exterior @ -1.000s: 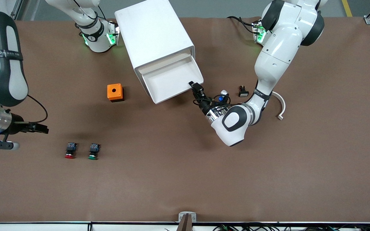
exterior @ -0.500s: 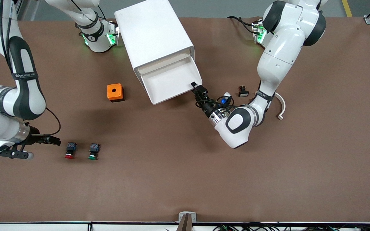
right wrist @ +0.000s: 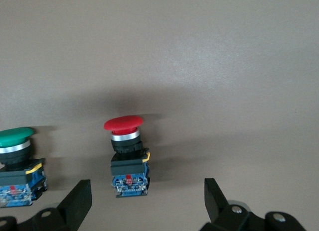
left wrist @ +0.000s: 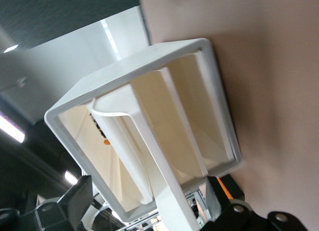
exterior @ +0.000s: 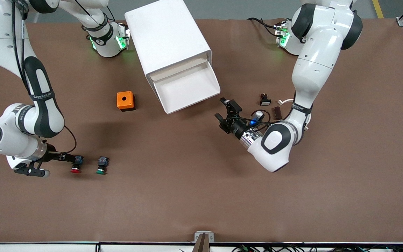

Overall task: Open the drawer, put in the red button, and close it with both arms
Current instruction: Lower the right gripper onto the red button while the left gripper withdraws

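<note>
The white cabinet stands between the two bases. Its drawer is pulled out and its tray holds nothing. My left gripper is open, well above the table just clear of the drawer's front corner. In the left wrist view the drawer fills the frame ahead of the left gripper. The red button lies on the table beside the green button. My right gripper is open right at the red button. In the right wrist view the red button lies just ahead of the right gripper; the green one lies to one side.
An orange box with a hole on top sits beside the drawer toward the right arm's end. A small black-and-white switch, a brown piece and a white curved piece lie by the left forearm.
My left gripper has drawn back from the drawer's front corner and now stands open. My right arm has swung in, bringing its gripper to the red button.
</note>
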Robot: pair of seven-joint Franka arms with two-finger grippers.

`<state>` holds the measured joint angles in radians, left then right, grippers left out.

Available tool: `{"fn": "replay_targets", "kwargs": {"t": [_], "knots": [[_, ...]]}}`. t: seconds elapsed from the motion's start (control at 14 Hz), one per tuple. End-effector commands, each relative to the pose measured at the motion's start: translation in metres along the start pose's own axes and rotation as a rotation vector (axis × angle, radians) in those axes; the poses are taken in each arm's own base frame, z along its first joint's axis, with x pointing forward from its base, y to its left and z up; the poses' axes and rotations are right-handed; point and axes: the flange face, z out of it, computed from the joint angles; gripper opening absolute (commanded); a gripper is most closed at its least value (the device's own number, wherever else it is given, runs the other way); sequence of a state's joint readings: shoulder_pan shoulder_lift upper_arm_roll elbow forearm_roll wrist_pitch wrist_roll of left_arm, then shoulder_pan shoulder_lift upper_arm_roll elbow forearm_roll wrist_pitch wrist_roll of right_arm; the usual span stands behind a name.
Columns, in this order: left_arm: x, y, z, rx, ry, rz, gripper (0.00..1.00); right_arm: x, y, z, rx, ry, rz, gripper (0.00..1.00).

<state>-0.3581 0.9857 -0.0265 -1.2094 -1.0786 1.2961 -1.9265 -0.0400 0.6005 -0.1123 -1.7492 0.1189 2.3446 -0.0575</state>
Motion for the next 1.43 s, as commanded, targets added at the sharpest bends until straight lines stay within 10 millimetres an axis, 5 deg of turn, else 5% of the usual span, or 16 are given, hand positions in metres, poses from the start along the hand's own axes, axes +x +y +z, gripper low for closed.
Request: {"fn": "replay_targets", "kwargs": {"t": [0.0,0.21,0.57,0.86,1.36], "knots": [[-0.001,-0.006,-0.01,-0.062,0.098,0.201,0.99,-0.003,-0.004,0.011,0.01,0.007,0.028,1.0],[0.006,-0.005,-0.024,-0.142,0.239,0.448,0.99,-0.006,-0.02,0.017,0.007,0.031,0.053,1.0],[-0.007,-0.021,-0.059,-0.304,0.45,0.702,0.99,-0.007,-0.016,0.035,0.001,0.04,0.057,1.0],[-0.039,-0.051,-0.084,-0.485,0.613,0.84,0.99,-0.008,-0.017,0.041,-0.002,0.03,0.053,1.0],[-0.092,-0.105,-0.088,-0.682,0.945,0.946,0.99,-0.014,-0.02,0.049,-0.003,0.028,0.051,1.0]]}}
